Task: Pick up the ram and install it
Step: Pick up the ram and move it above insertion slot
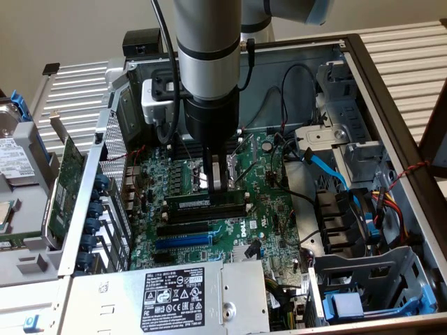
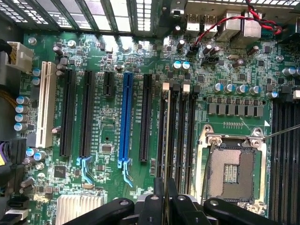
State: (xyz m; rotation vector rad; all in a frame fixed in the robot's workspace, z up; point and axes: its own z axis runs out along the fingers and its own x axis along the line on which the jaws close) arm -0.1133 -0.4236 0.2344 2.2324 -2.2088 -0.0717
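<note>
Gripper (image 1: 217,185): narrowly closed on the ram (image 1: 197,202), pinching it at mid-length. Fingertips partly masked by the stick's upper edge. Ram: upright on its long edge, along the black memory slots (image 2: 180,136) beside the CPU socket (image 2: 233,171) of the motherboard (image 2: 108,140). Edge-on in the wrist view, a thin line. Seated or merely above the slot: cannot tell. Rear of board hidden by the arm (image 1: 207,49).

A computer workshop: an opened desktop case (image 1: 372,94), motherboard (image 1: 269,222) bared, lies on a slatted table (image 1: 408,42).
</note>
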